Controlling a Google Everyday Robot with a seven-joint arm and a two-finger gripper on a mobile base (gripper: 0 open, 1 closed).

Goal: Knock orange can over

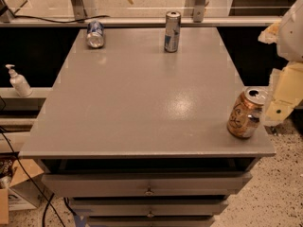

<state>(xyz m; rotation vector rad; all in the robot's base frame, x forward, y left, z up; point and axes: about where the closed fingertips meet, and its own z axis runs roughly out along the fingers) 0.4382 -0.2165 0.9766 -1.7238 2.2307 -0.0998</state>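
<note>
Presently the orange can (246, 113) stands near the front right corner of the surface (142, 103), the gripper (278, 109) just beside its right flank, open and holding nothing; the knock appears imminent, requiring a firm leftward push high on the can.

The orange can (245, 113), just beside the matt plastic gripper (277, 110), is shiny metal. The table (142, 93) looks smooth, faintly glossy.
</note>
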